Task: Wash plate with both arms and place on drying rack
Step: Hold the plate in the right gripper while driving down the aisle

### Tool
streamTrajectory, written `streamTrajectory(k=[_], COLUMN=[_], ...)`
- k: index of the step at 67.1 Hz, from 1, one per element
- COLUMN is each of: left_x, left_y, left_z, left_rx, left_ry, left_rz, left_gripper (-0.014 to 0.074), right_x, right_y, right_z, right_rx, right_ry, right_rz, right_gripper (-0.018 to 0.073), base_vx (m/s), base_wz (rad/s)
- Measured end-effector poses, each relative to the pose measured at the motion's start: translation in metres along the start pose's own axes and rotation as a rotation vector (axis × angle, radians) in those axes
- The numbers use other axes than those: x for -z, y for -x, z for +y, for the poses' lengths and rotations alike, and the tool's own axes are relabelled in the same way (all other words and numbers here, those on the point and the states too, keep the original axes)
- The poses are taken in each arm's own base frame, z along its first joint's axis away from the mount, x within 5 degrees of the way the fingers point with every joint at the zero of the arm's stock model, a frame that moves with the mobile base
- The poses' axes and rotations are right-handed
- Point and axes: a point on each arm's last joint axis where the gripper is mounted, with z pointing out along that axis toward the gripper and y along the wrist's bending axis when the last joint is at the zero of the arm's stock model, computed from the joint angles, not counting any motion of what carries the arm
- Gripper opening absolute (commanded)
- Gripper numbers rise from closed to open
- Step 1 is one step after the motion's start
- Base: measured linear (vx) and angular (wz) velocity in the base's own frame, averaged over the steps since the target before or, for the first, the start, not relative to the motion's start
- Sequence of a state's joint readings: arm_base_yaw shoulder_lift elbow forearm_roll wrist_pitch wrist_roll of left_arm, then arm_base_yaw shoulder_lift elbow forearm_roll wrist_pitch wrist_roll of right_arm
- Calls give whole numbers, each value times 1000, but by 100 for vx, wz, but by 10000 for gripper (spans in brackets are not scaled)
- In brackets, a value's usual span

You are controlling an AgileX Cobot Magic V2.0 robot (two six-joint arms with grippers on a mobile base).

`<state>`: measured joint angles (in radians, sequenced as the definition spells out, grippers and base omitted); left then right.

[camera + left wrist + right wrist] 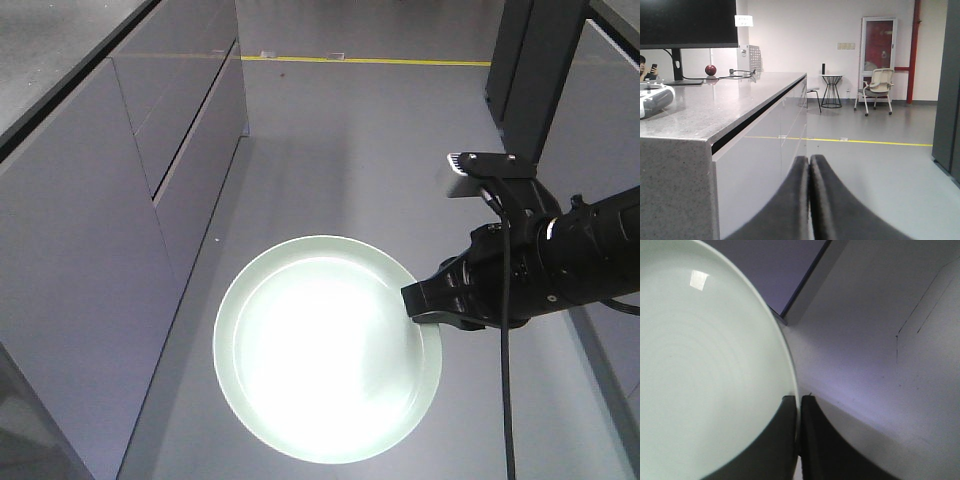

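carry plate by its rim, level

round pale mint-green plate [325,365] hangs over the floor just beside the pale grey drawer cabinet [120,200], rim pinched by the black right end effector [425,305]. black left end effector [810,200] is pressed together, empty. grip firmly, avoid tilt; rack unseen.

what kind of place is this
Probably a lab or office with a kitchen-style counter: a long speckled stone countertop over grey drawers, a large monitor on it, an office chair by the far wall.

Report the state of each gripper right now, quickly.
Left gripper: closed, holding nothing.
Right gripper: closed on the rim of the pale green plate.
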<state>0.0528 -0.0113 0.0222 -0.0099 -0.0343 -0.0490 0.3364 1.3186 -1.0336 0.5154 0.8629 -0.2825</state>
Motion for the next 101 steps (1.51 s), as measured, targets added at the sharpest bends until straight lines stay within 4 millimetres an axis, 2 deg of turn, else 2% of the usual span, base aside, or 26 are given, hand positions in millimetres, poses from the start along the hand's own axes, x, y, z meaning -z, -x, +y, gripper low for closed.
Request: streamTrajectory(k=[101], left_x=[0], left_y=[0], left_z=[0], left_rx=[0], left_ry=[0], left_rz=[0], left_gripper=[-6], right_x=[0], right_y=[0], right_z=[0], right_rx=[0], right_ry=[0], right_rz=[0], right_gripper=[-1], base_vx=[23], base_wz=[-4])
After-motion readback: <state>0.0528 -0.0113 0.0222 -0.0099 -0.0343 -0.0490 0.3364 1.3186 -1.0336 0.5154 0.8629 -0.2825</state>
